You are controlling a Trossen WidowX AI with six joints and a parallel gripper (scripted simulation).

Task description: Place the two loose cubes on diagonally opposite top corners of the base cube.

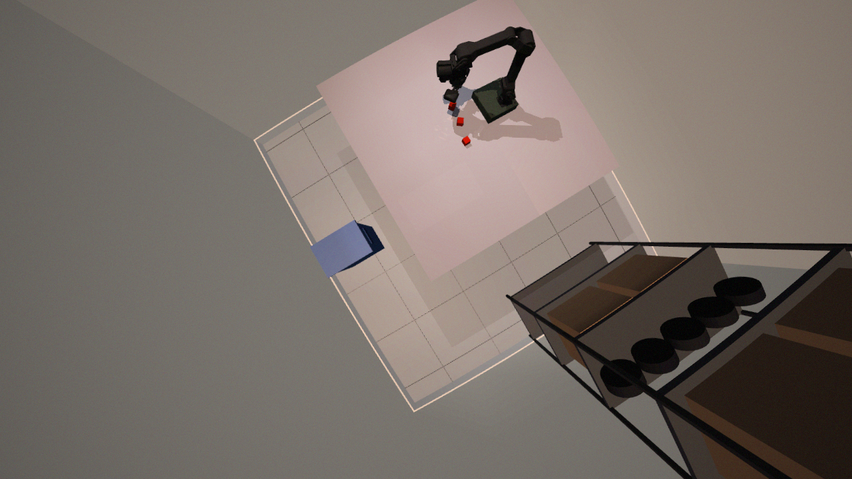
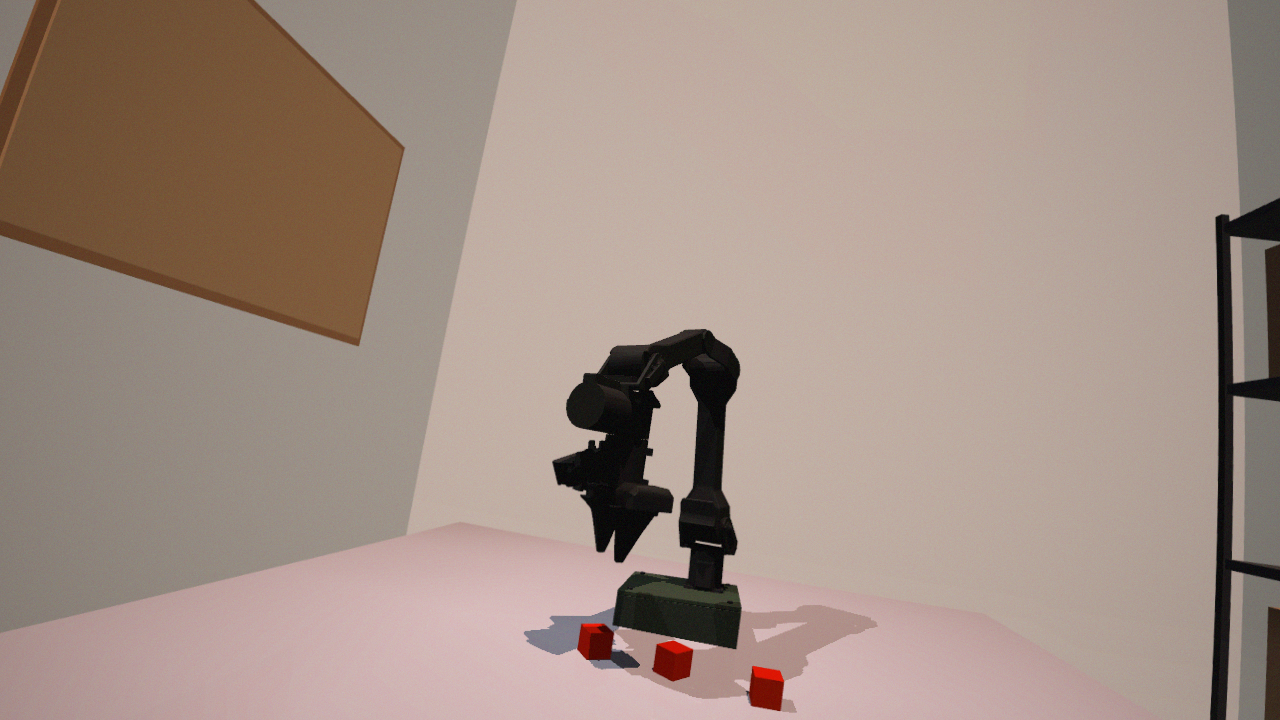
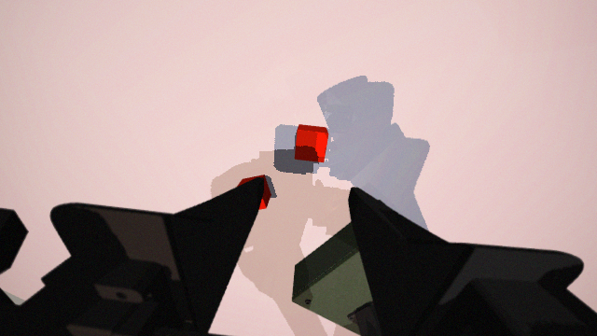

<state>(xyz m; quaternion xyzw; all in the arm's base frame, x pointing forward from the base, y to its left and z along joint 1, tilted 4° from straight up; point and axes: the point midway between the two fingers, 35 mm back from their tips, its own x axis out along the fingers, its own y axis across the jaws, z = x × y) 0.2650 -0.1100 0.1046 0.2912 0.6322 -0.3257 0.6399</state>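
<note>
1. We've got a pink table top (image 2: 358,626) against beige walls, with a dark shelf rack (image 2: 1239,447) off to one side.
2. Three red cubes sit in a row by the arm's green base (image 2: 677,610); the gripper (image 2: 620,548) hangs above the end cube (image 2: 595,641), jaws apart, holding nothing.
3. The cubes stand apart, far from the table's edges.

The counter (image 2: 358,626) is a flat, pale pink surface. Three red cubes rest directly on it in a loose row, apart from one another: a left cube (image 2: 595,641), a middle cube (image 2: 672,660) and a right cube (image 2: 766,687). The dark green arm base (image 2: 677,610) stands just behind them.
</note>
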